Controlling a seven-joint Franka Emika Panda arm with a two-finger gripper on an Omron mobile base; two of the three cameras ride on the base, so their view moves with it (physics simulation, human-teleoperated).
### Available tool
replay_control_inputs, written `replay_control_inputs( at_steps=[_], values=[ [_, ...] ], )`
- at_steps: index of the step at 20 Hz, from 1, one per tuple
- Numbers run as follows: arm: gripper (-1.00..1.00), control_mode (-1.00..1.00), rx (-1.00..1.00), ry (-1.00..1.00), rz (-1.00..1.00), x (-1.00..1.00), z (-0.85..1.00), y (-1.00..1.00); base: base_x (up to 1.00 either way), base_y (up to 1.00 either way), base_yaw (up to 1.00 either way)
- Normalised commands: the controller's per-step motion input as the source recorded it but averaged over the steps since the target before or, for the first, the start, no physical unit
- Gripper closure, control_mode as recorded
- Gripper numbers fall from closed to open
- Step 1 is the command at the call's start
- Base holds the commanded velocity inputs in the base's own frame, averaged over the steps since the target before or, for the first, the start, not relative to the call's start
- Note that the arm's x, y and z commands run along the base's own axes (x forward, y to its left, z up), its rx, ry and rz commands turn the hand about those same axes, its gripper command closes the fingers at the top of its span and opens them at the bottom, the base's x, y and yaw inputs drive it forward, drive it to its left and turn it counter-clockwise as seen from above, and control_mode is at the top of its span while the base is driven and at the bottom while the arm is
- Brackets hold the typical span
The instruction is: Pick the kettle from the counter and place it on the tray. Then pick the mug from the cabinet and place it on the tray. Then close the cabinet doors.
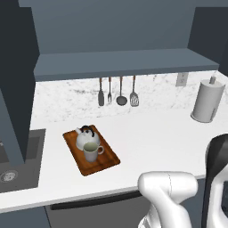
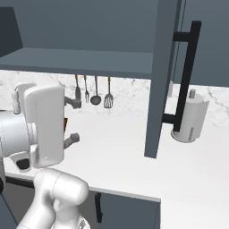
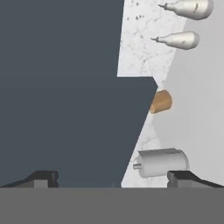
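Cabinet doors are what remains for me: the kettle and the mug already sit together on the tray, lower left of centre in the left base view, the mug just in front of the kettle and touching or nearly touching it.

One door panel stands edge-on to the counter in the right base view, right of centre, swung out toward me, its long black bar handle running vertically on the side facing right. The paper-towel roll stands just behind and right of that handle.

In the hand view my gripper has its fingertips set wide apart with nothing between them. A broad dark slate panel spreads across the left and centre of that view, directly ahead of the fingers; its edge slants down through the middle. I judge this to be a door face or the cabinet body, though I cannot tell which. The hand is rolled, so two white bottles lie sideways at upper right.

The door's long axis is vertical, so my push must go across it, toward the cabinet.
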Motion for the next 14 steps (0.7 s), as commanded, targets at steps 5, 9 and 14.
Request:
replay_control_inputs(
  at_steps=[5,9,14],
  values=[
    [-1.0,-1.0,0.0,-0.03,-0.05,-0.28,-0.05,-0.05,0.0,0.0,0.0],
    [-1.0,-1.0,-0.03,-0.01,-0.08,-0.25,-0.05,-0.07,0.0,0.0,0.0],
    [-1.0,-1.0,-0.01,-0.03,-0.04,-0.09,-0.01,-0.51,0.0,0.0,0.0]
  ],
)
